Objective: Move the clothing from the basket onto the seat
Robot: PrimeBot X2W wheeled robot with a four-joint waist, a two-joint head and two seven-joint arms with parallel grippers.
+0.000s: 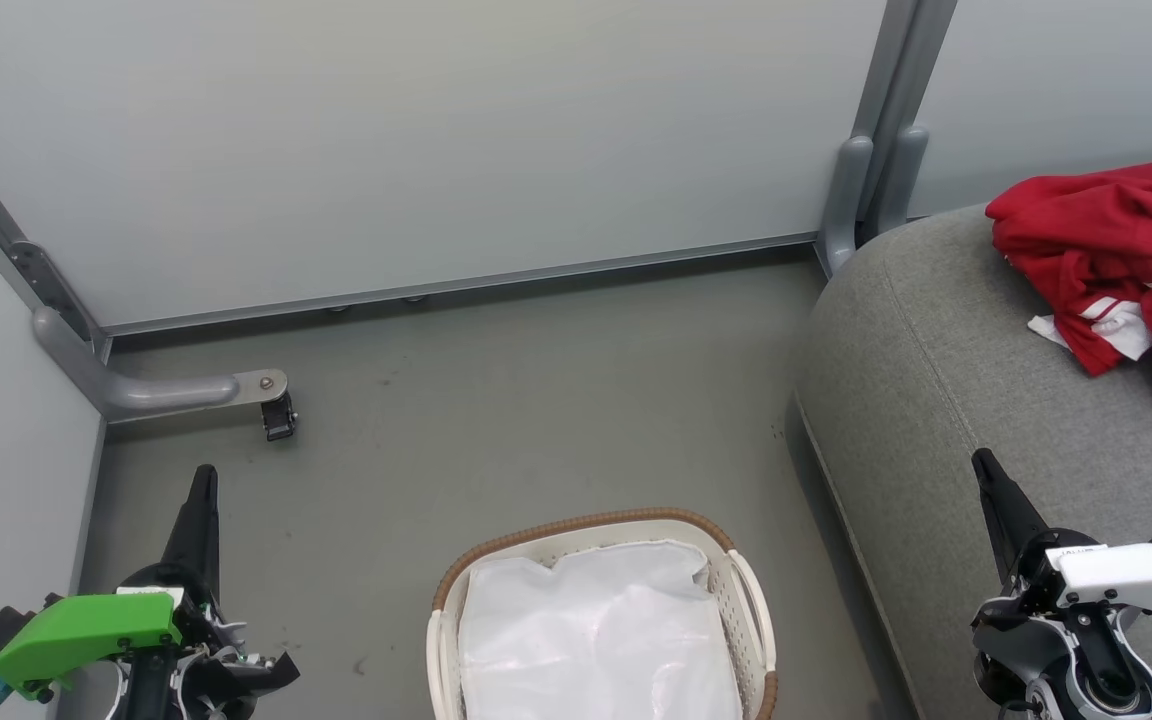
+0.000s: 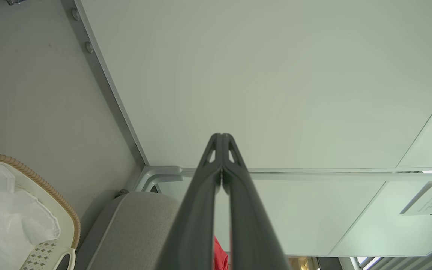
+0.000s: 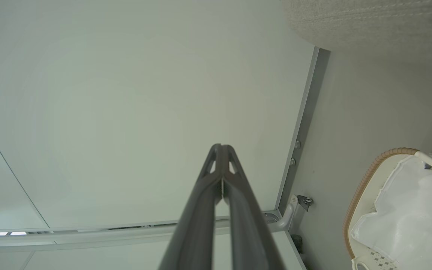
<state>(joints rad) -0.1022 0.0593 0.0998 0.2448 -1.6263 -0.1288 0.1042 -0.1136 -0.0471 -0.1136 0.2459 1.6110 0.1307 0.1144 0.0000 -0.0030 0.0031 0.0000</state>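
Note:
The red clothing (image 1: pixel 1121 255) lies crumpled on the grey seat (image 1: pixel 946 400) at the right, white trim showing at its lower edge. A sliver of the same clothing (image 2: pixel 220 258) peeks between my left fingers in the left wrist view. The white basket (image 1: pixel 601 535) with a brown woven rim stands on the floor at bottom centre, holding just its white fabric liner (image 1: pixel 596 630). My left gripper (image 1: pixel 202 478) is shut and empty at the lower left, away from the basket. My right gripper (image 1: pixel 983 462) is shut and empty over the seat's front part.
Pale partition panels wall in the grey floor (image 1: pixel 536 400). A metal foot with a caster (image 1: pixel 276 415) sticks out at the left, and a grey post base (image 1: pixel 861 190) stands by the seat's far corner. Open floor lies between basket and panels.

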